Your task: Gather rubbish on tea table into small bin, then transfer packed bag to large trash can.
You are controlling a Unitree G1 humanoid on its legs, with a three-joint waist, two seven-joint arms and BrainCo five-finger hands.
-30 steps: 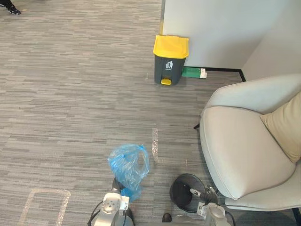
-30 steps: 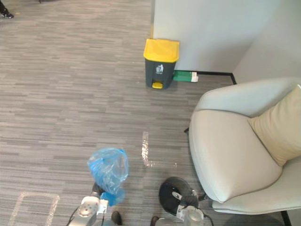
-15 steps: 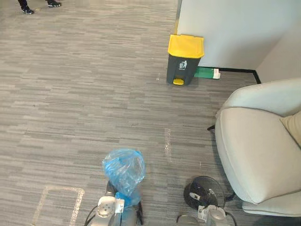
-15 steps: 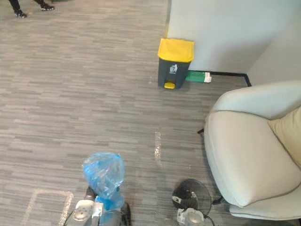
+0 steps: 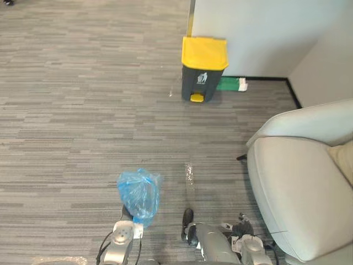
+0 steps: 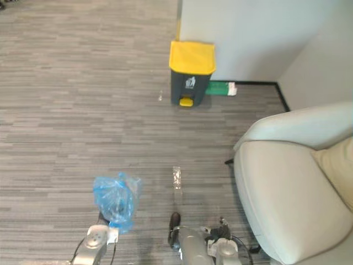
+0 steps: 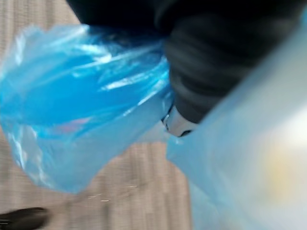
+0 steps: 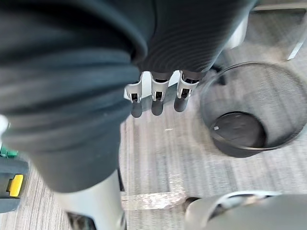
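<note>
The blue bag (image 5: 139,193) is up off the floor at the left hand (image 7: 192,81), its plastic bunched in that hand, which is shut on it. The right hand (image 8: 158,96) hangs loose and empty over the floor, near the black mesh bin (image 8: 252,115). The yellow-lidded can (image 5: 203,69) stands well ahead at the floor's far edge, against the wall (image 5: 259,33), lid down.

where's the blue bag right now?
Left eye view, lower left: the blue bag is at the left hand, over the carpet, well short of the yellow-lidded trash can by the wall.
</note>
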